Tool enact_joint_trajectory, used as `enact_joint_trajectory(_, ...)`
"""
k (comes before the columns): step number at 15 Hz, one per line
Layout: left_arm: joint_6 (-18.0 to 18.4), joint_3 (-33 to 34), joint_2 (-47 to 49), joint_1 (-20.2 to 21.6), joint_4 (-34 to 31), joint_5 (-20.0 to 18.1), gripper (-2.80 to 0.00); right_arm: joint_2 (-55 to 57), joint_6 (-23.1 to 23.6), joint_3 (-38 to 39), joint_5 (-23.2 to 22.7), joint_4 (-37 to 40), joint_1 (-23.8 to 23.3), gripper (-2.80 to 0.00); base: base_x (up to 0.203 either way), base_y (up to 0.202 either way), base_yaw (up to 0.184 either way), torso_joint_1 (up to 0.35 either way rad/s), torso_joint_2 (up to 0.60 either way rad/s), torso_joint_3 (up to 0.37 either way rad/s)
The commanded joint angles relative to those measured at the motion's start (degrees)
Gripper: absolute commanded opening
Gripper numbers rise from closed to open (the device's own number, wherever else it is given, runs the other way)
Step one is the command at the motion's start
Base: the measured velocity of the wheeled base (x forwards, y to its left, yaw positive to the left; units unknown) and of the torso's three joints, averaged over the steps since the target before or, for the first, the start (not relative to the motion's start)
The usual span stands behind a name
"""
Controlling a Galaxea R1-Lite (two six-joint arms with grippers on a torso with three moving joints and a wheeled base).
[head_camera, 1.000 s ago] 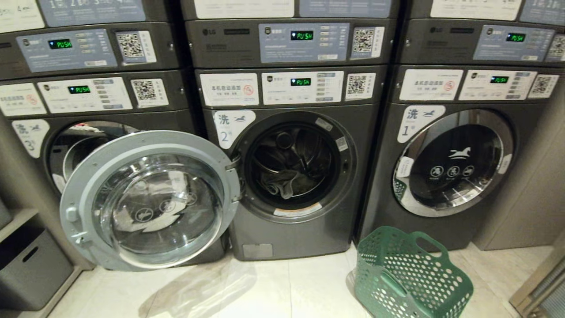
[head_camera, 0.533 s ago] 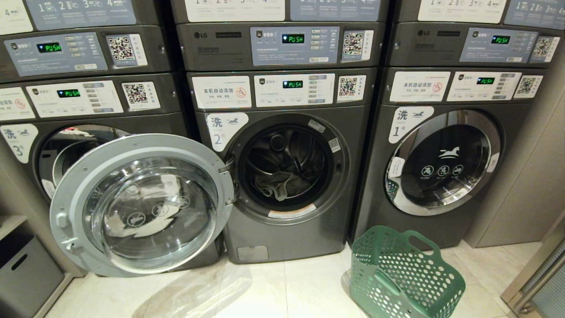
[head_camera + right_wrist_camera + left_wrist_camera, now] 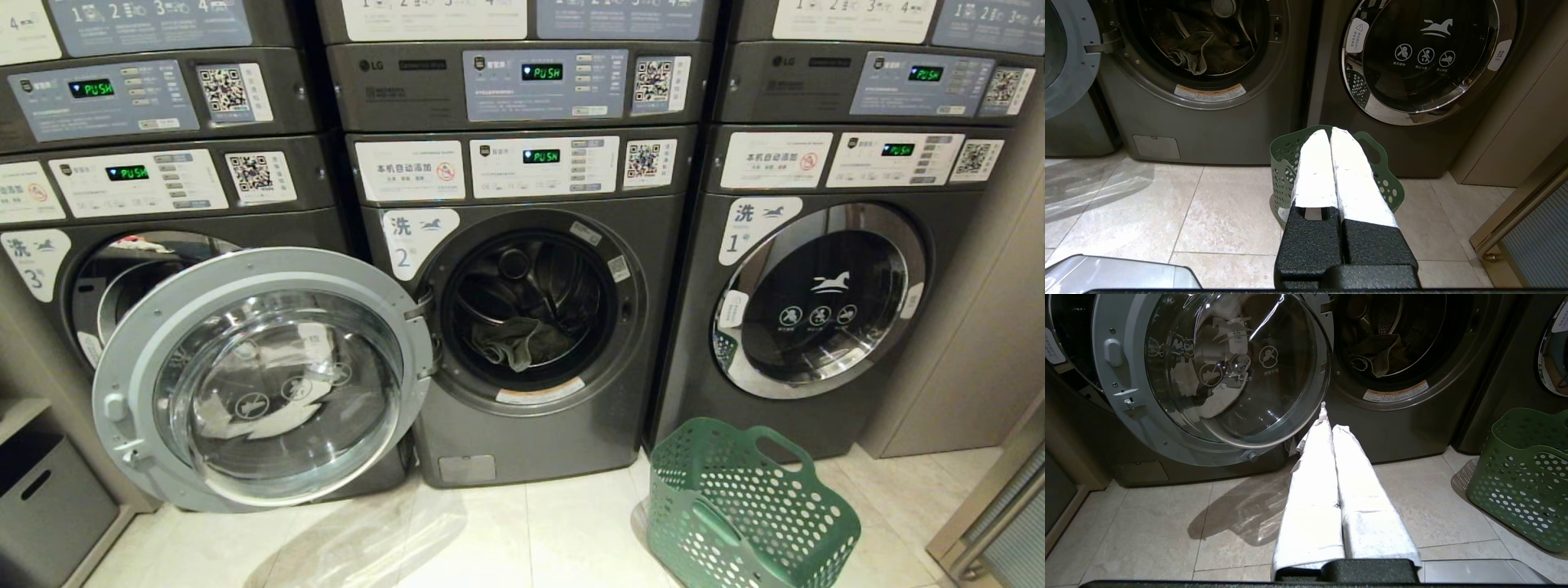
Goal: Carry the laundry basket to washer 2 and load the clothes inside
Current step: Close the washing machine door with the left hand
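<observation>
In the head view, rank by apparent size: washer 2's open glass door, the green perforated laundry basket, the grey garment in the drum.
1. Open round glass door, largest.
2. Green perforated plastic laundry basket.
3. Grey crumpled garment, smallest, though farther back.

Left gripper (image 3: pixel 1331 426): fingers pressed together, above floor tiles.
Washer door (image 3: pixel 1208 371): swung open.
Drum: clothes (image 3: pixel 1376 359) inside.
Green basket (image 3: pixel 1523 473): on the floor.

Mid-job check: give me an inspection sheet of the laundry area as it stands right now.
Surface: beige tiled floor, bare in front of the washers.
Job's things: green perforated plastic laundry basket on the floor before washer 1; washer 2 door open, dark clothes in the drum.
Clutter: nothing seen.
Grippers: left gripper shut, empty; right gripper shut, empty.
Cables: nothing seen.
Surroundings: washer 1 door closed.
</observation>
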State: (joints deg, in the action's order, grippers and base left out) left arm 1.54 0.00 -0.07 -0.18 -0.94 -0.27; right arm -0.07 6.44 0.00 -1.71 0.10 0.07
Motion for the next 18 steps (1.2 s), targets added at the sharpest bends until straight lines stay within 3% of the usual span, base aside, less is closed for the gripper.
enact_joint_trajectory(1, -0.04, 0.09, -0.10, 0.01, -0.03, 0.00, -2.80, 0.07, 0.07, 0.00, -0.05, -0.01, 0.01, -2.80, 0.000, 0.000, 0.000, 0.000, 0.00, 0.000)
enact_joint_trajectory(4, 0.89, 0.09, -0.04, 0.01, -0.05, -0.07, -2.80, 0.07, -0.27, 0.00, 0.04, 0.06, 0.01, -2.80, 0.000, 0.000, 0.000, 0.000, 0.00, 0.000)
enact_joint_trajectory(7, 3.47, 0.09, -0.02, 0.01, -0.20, -0.61, -2.80, 0.07, -0.20, 0.00, 0.04, 0.01, 0.01, -2.80, 0.156, 0.000, 0.000, 0.002, 0.00, 0.005)
enact_joint_trajectory(14, 3.21, 0.09, -0.10, 0.01, -0.20, -0.61, -2.80, 0.07, -0.90, 0.00, 0.21, -0.01, 0.01, -2.80, 0.195, 0.000, -0.002, 0.002, 0.00, 0.002)
enact_joint_trajectory(18, 3.30, 0.09, -0.10, 0.01, -0.20, -0.61, -2.80, 0.07, -0.88, 0.00, 0.21, -0.01, 0.01, -2.80, 0.032, 0.000, 0.001, 0.003, 0.00, 0.001)
